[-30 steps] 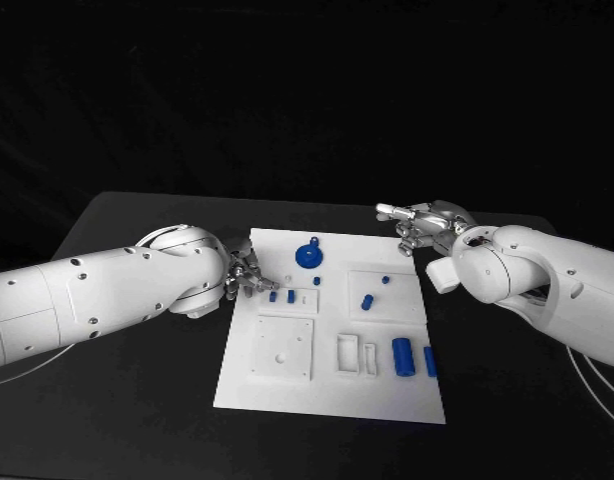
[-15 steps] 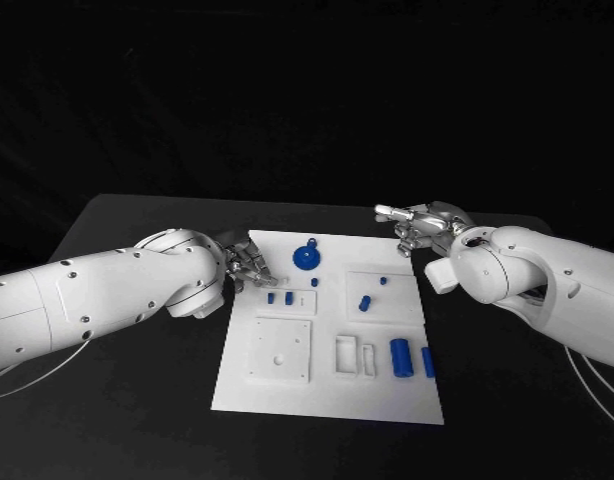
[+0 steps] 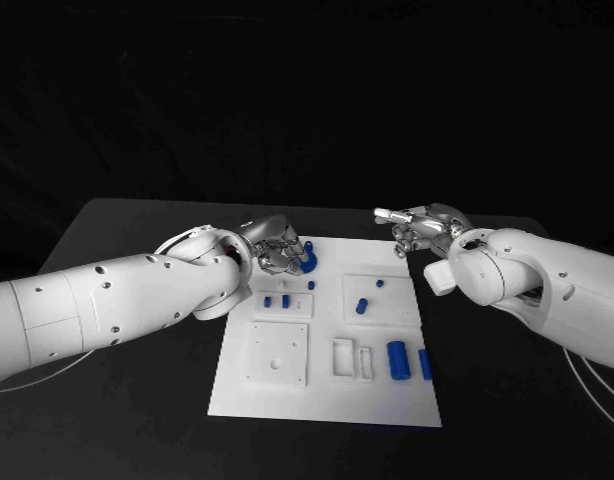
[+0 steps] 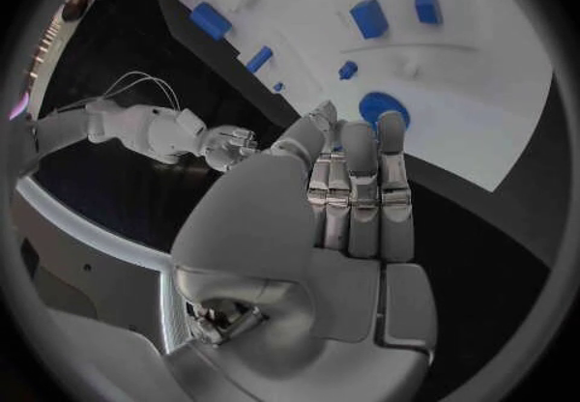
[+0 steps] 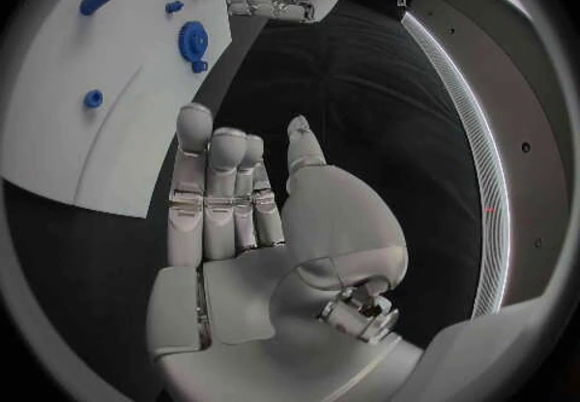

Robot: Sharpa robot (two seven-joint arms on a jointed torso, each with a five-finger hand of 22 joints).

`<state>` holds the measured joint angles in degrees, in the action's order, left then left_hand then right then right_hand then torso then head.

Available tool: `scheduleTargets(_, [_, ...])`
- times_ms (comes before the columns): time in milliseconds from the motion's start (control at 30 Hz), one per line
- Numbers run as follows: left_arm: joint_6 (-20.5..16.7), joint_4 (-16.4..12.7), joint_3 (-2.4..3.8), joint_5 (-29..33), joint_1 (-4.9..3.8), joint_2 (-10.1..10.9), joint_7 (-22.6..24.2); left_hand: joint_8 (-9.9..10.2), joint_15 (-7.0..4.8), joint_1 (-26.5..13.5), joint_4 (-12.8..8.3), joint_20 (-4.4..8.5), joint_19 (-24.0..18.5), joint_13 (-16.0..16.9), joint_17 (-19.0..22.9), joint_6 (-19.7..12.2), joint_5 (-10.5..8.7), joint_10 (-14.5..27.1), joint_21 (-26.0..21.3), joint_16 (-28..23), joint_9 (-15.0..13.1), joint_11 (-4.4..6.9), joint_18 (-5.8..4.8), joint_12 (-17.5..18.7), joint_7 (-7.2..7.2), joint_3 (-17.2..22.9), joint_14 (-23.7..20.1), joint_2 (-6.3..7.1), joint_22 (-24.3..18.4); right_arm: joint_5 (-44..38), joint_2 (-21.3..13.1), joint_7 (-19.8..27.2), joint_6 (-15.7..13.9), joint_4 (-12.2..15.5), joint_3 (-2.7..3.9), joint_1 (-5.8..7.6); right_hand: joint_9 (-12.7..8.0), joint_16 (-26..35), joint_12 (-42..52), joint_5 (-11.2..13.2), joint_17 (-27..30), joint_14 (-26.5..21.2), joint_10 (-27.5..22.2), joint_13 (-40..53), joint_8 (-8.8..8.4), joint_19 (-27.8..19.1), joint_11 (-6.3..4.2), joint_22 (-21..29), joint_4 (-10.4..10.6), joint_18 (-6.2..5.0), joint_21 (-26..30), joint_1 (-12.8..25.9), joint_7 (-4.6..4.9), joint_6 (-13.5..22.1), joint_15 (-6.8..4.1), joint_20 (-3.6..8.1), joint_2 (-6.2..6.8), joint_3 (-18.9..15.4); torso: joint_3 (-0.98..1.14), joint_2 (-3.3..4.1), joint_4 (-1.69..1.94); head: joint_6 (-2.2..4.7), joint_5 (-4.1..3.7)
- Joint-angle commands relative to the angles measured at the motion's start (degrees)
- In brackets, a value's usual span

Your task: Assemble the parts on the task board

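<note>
So we've got the white task board [image 3: 327,385] mid-frame on the black counter [image 3: 134,400]. Our left robot hand [image 3: 277,252] hovers over the round blue part [image 3: 309,258] at the board's upper left, fingers bent, holding nothing. Right robot hand [image 3: 420,226] sits just off the board's upper right corner, released too.

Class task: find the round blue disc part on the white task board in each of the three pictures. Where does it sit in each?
Head view: round blue disc at the board's far end, beside the left robot hand.
Left wrist view: disc just beyond the fingertips.
Right wrist view: disc near the board's edge.
Shared landmark: white task board.
</note>
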<state>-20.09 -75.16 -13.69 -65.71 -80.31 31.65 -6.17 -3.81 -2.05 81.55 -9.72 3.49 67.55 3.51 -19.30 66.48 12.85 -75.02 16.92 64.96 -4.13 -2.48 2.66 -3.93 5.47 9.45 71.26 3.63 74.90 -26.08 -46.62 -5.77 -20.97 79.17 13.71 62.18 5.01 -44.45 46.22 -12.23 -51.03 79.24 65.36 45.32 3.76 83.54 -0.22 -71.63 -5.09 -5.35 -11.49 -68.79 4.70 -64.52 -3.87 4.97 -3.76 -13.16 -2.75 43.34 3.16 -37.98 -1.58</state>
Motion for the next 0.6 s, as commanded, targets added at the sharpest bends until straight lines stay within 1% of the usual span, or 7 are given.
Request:
scheduleTargets(33, [-1.7, 0.9, 0.00, -7.6, 0.37, -1.0, 5.1, 0.2, 0.12, -1.1, -0.1, -0.25, -0.2, -0.1, -0.1, -0.6, -0.75, 1.1, 0.3, 0.1, 0.1, -0.07, 0.92, 0.4, -0.30, 0.0, 0.6, -0.04, 1.3, -2.6, 0.2, 2.2, -0.1, 0.0, 0.02, -0.02, 0.0, 1.8, -5.0, -0.8, 3.3, -0.5, 0.3, -6.5, -0.16, 0.7, 0.06, 3.5, -0.7, -0.06, 3.3, -0.6, 0.12, 0.1, 0.15, -0.15, 0.02, 0.0, 0.06, -0.02, 0.03, -0.03, -0.20])
scheduleTargets(100, [-1.0, 1.3, 0.00, -9.0, 0.56, -1.6, 5.1, 0.2, 0.21, -1.6, 0.0, -0.34, 0.4, -0.1, -0.2, -1.3, -1.29, 1.7, 0.6, 0.3, 0.2, -0.24, 1.14, 0.4, -0.25, 0.1, 1.0, 0.21, 1.3, -3.0, 0.3, 2.6, -0.1, 0.1, 0.02, -0.02, 0.0, 2.2, -8.9, -1.0, 6.2, -0.4, 1.6, -12.6, -0.11, 1.6, 0.01, 6.3, -1.3, 0.13, 5.1, -0.8, 0.23, 0.0, 0.28, -0.18, -0.09, -0.1, 0.05, 0.05, 0.02, 0.00, -0.32])
scheduleTargets(200, [0.5, 1.8, 0.00, -11.1, 0.73, -2.4, 4.8, 0.2, 0.53, -2.7, 0.4, -0.57, 1.9, -0.1, -0.1, -3.0, -2.79, 3.1, 1.5, 0.3, 0.3, -0.74, 1.46, 0.4, 0.21, -0.4, 1.0, 1.20, 1.3, -3.7, 0.4, 2.9, 0.0, 0.2, 0.02, -0.02, 0.0, 1.2, -15.1, -1.3, 7.2, -0.4, 2.3, -19.9, 0.02, 2.3, 0.76, 7.3, -1.6, -0.01, 5.5, -1.0, 0.16, 0.1, 0.29, -0.30, -0.62, -0.1, 0.04, 0.06, 0.01, 0.03, -0.42])
scheduleTargets(233, [1.0, 1.9, 0.00, -11.8, 0.79, -2.7, 4.8, 0.1, 0.74, -3.5, 0.9, -0.80, 1.9, -0.1, -0.1, -2.9, -1.64, 3.6, 1.6, 0.3, 0.2, -1.03, 1.54, 0.4, 0.65, -1.4, 1.0, 1.77, 1.3, -3.8, 0.4, 3.0, 0.0, 0.2, 0.02, -0.02, -0.1, 0.9, -17.5, -1.3, 7.6, -0.5, 3.0, -23.0, -0.09, 2.4, 0.79, 7.5, -1.7, -0.12, 5.5, -0.9, 0.38, 0.3, 0.34, -0.36, -0.59, -0.2, 0.05, 0.11, -0.01, 0.06, -0.43])
scheduleTargets(400, [3.0, 3.0, 0.00, -14.7, 1.37, -4.1, 4.2, 0.1, 0.95, -2.2, 1.8, -1.20, 1.9, -0.1, 0.0, -2.9, -1.14, 4.7, 1.7, 0.4, 0.2, -1.33, 2.09, 0.4, 0.68, -3.1, 1.0, 1.11, 1.3, -4.3, 0.5, 3.4, 0.2, 0.5, 0.02, -0.02, -0.3, -0.5, -23.8, -1.5, 8.8, -0.5, 4.8, -31.1, -0.10, 2.5, 1.35, 7.9, -2.0, -0.51, 4.6, -1.1, 0.71, 0.7, 0.66, -0.53, -0.86, -0.2, 0.14, 0.13, -0.08, 0.09, -0.57])
scheduleTargets(500, [4.0, 3.6, 0.00, -15.8, 1.67, -4.6, 3.8, 0.2, 1.11, -2.1, 1.8, -1.32, 1.8, -0.1, 0.0, -3.2, -0.95, 5.9, 1.7, 0.4, 0.3, -1.61, 2.17, 0.5, 0.57, -3.3, 1.0, 1.11, 1.3, -4.4, 0.5, 3.5, 0.2, 0.6, 0.02, -0.01, -0.4, -0.8, -27.5, -1.6, 9.0, -0.4, 4.0, -34.2, -0.11, 2.6, 1.97, 8.0, -2.0, -0.72, 4.3, -1.0, 0.89, 0.8, 0.96, -0.72, -1.05, -0.3, 0.11, 0.15, -0.14, 0.11, -0.64])
scheduleTargets(600, [4.9, 4.2, -0.01, -17.0, 1.99, -5.1, 3.4, 0.2, 1.23, -2.1, 2.0, -1.46, 1.8, -0.1, 0.1, -4.5, -0.90, 7.0, 1.7, 0.4, 0.4, -1.83, 2.31, 0.5, 0.37, -3.6, 1.0, 1.26, 1.2, -4.6, 0.5, 3.7, 0.1, 0.8, 0.02, -0.01, -0.4, -1.4, -33.0, -1.6, 9.5, -0.5, 6.5, -40.9, -0.09, 2.5, 2.32, 8.1, -2.2, -1.23, 3.6, -1.1, 1.06, 0.7, 1.26, -1.11, -1.29, -0.6, 0.08, 0.14, -0.12, 0.05, -0.77])
